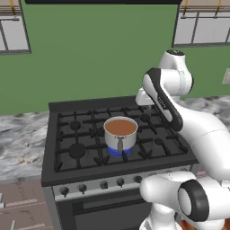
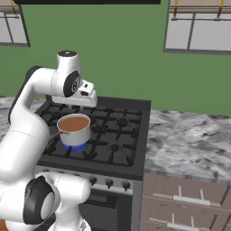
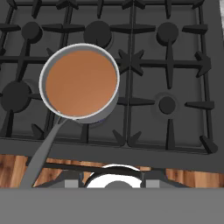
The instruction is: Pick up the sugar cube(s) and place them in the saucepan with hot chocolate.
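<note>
Green wall stands behind a black stove (image 1: 148,152) set in the marble surface (image 2: 189,140). On a front burner sits the saucepan (image 1: 120,132), full of brown liquid. Whether the gripper (image 2: 88,100) above the stove is open, I cannot tell.

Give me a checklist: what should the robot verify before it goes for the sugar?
1. Saucepan upright on the stove, blue flame under it: ok.
2. Hot chocolate uncovered, ready to take the cube: ok.
3. Sugar cube found: probably the tan speck on the counter left of the stove: ok, though tiny.
4. Gripper above the cube: not ok, it hangs over the stove beside the saucepan.
5. Jaws open wide enough: cannot tell.
</note>
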